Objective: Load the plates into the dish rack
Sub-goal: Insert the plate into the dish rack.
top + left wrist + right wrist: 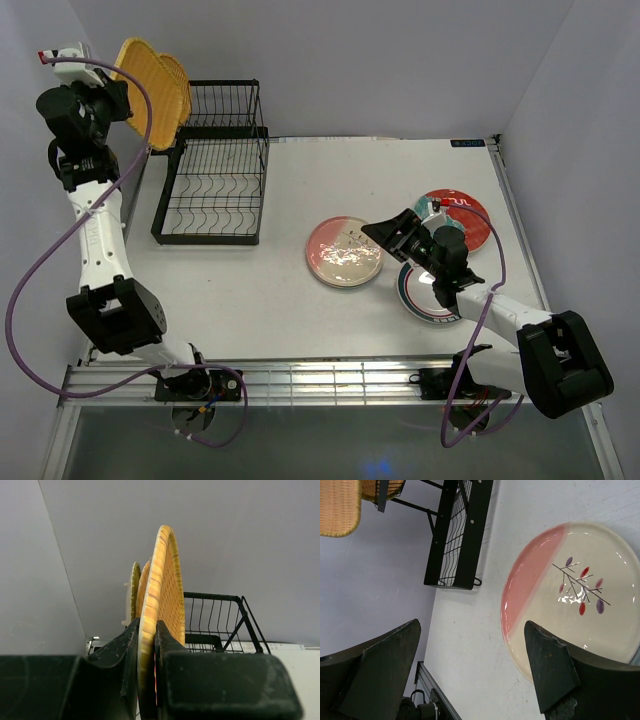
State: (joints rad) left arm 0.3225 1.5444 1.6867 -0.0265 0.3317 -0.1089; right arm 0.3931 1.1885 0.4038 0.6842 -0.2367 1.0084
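Note:
My left gripper is raised at the far left and shut on the rim of a yellow woven rounded-square plate, held on edge beside the left end of the black wire dish rack. A second yellow woven plate stands just behind it. In the left wrist view the jaws clamp the plate's rim, with two more rims behind. My right gripper is open and empty, low over the right edge of the pink-and-white plate, which also shows in the right wrist view.
A red plate lies at the right. A teal-patterned plate lies partly under my right arm. The rack's lower slot wires hold nothing. The table's near rail runs along the front.

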